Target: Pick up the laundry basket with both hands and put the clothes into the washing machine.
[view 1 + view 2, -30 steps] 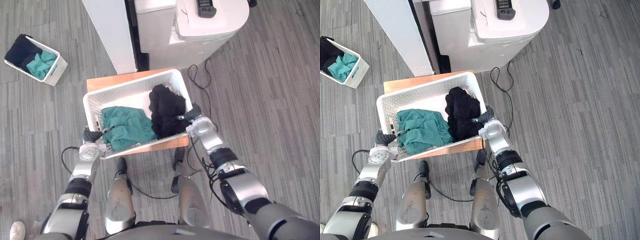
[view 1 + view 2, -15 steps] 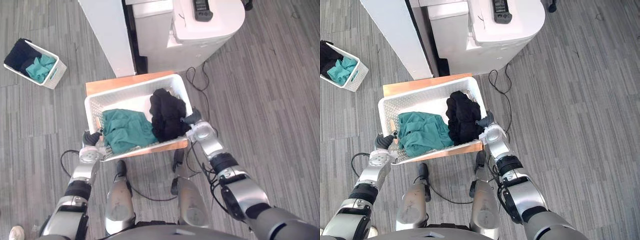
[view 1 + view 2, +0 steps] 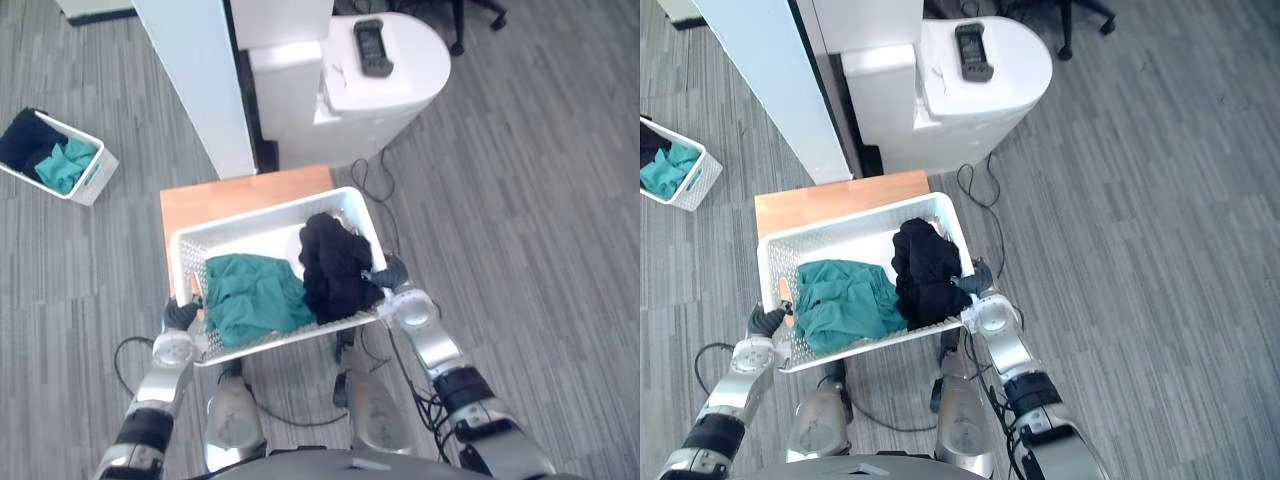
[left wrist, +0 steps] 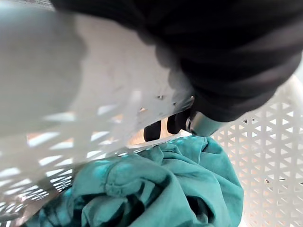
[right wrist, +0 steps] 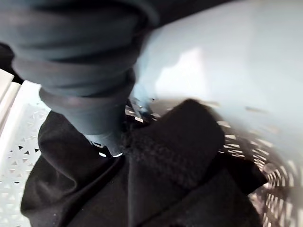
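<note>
Well beyond the fingertips, straight ahead, stands a white fixture, lid apparently down. Beside it, ahead of the left fingers, is a white panel. Nearer, a wood table is half covered. Between the two sets of fingers sits the basket, spanning hand to hand; whether it's clear of the table can't be told. Far out past the left fingers, on the floor, is a 2nd small basket, prob. not part of this job. Inside the main one, teal cloth lies right against the left fingers. Black cloth is heaped against the right ones & rides above the rim.

The robot's left hand hooks over its end wall, fingers curled inside over the rim. Its right hand grips the opp. end likewise, a finger pressed into the black cloth.

Step in hand, by the look: lift the basket. To do it well, the robot should hold both ends level, esp. the right, so the black heap doesn't spill. On the fixture's lid lies a remote.
</note>
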You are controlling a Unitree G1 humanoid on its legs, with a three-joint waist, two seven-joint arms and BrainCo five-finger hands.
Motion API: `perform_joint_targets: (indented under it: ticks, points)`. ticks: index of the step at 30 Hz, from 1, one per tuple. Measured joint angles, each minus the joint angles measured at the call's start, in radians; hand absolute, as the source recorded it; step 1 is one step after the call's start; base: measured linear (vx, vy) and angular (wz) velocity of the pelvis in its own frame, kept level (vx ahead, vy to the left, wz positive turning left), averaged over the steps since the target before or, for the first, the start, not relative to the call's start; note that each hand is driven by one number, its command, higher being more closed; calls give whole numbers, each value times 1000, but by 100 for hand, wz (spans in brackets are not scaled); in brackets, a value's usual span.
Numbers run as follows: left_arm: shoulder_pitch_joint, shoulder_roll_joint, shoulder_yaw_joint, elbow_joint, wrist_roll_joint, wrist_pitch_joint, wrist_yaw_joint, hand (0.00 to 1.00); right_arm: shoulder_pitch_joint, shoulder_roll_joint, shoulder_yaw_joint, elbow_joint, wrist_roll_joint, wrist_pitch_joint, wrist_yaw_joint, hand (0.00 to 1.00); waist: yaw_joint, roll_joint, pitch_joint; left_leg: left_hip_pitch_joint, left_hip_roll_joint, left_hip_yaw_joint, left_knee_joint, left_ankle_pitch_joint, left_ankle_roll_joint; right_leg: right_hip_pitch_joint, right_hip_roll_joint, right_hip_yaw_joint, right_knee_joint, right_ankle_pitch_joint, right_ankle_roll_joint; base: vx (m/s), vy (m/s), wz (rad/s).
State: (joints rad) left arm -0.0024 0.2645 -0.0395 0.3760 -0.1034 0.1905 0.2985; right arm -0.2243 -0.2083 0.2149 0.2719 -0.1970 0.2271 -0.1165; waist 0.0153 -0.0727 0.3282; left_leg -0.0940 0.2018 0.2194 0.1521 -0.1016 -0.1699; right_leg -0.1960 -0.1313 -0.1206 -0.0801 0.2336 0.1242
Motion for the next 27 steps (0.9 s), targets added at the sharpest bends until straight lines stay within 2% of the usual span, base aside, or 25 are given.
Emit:
perform_joint_targets:
  ticks: [7,12,16,19,21,23,24,25,26,27]
  points:
    - [110,1,40,-100,0,0,-24,100,124,5,-1,-106,42,-17,30,100,1,5,-115,46,-3,1,0,-10,3,52,-4,1,-1,-15,-4,-14,-4,0]
    - [199,-47,47,-125,0,2,-43,100,203,3,-17,-107,42,-24,50,100,-1,49,-164,65,1,3,0,-16,4,63,-2,0,-1,-27,-14,-40,-19,-3]
    - [243,-75,54,-129,0,5,-45,100,255,4,-22,-134,42,-24,53,100,-6,70,-176,63,17,-1,6,-16,-4,70,12,-6,-1,-29,-22,-20,-27,0]
    - [278,-103,81,-141,0,5,-51,100,276,9,-17,-138,42,-29,55,100,-11,86,-179,50,60,-26,56,-42,-22,96,49,-32,-1,-46,-37,-13,-63,12]
    - [299,-129,94,-146,0,5,-52,100,282,0,-17,-138,42,-38,57,100,-12,108,-189,10,92,-60,115,-52,-23,103,70,-61,0,-55,-51,6,-36,29]
    - [297,-158,98,-148,-1,5,-52,100,275,-17,-22,-138,42,-47,63,100,-16,141,-183,-35,103,-86,165,-36,-11,84,83,-85,35,-58,-65,-24,-42,41]
    - [292,-156,99,-151,-1,5,-52,100,263,-31,-23,-137,42,-49,72,100,-13,149,-179,-89,118,-86,233,-19,8,51,83,-101,95,-81,-71,-117,-94,47]
    - [293,-146,104,-151,-1,6,-58,100,254,-24,-19,-136,42,-49,77,100,-1,158,-174,-94,122,-98,212,16,1,41,88,-114,122,-114,-92,-124,-87,38]
    - [298,-144,113,-151,-1,5,-63,100,252,-12,-19,-133,42,-49,80,100,5,151,-179,-55,111,-109,151,37,-20,36,86,-118,127,-120,-102,-116,-73,10]
    - [307,-159,128,-158,-2,6,-64,100,239,-10,-15,-125,42,-53,86,100,23,165,-167,-67,99,-133,345,-66,-41,30,81,-116,141,-122,-116,-81,-26,-20]
